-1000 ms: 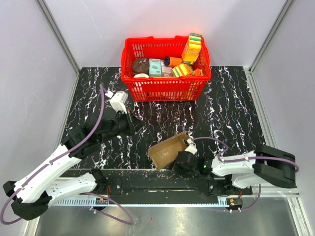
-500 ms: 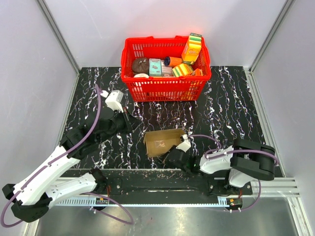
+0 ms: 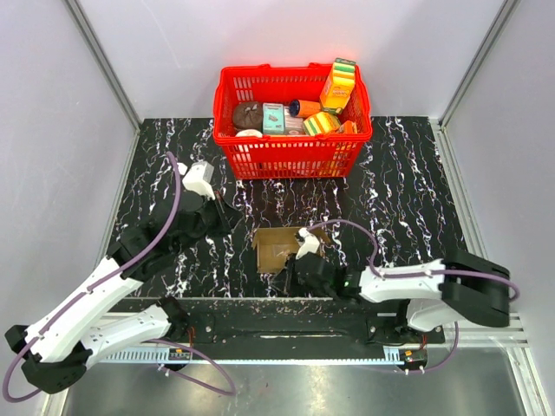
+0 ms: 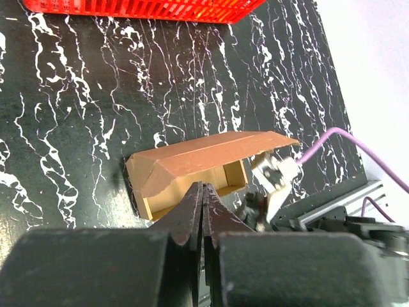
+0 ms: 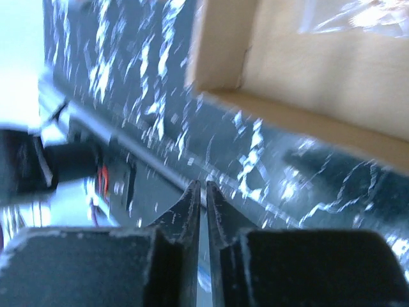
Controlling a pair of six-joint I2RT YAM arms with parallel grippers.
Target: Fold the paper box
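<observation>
Surface (image 3: 408, 182): black marble-look top, white veining. Plain pale grey walls (image 3: 286, 35) on three sides, metal corner posts (image 3: 102, 65). Brushed steel strip (image 3: 303, 390) along near edge. Lighting even.

The box (image 3: 276, 247) was smooth, matt brown cardboard. The basket (image 3: 286, 158) was glossy red plastic lattice. The table (image 3: 399, 199) had a polished, black, white-veined marble-look top.

The paper box (image 3: 279, 247) was plain brown. Behind it, the basket (image 3: 290, 156) was red. The table (image 3: 399, 191) was black with white streaks.
</observation>
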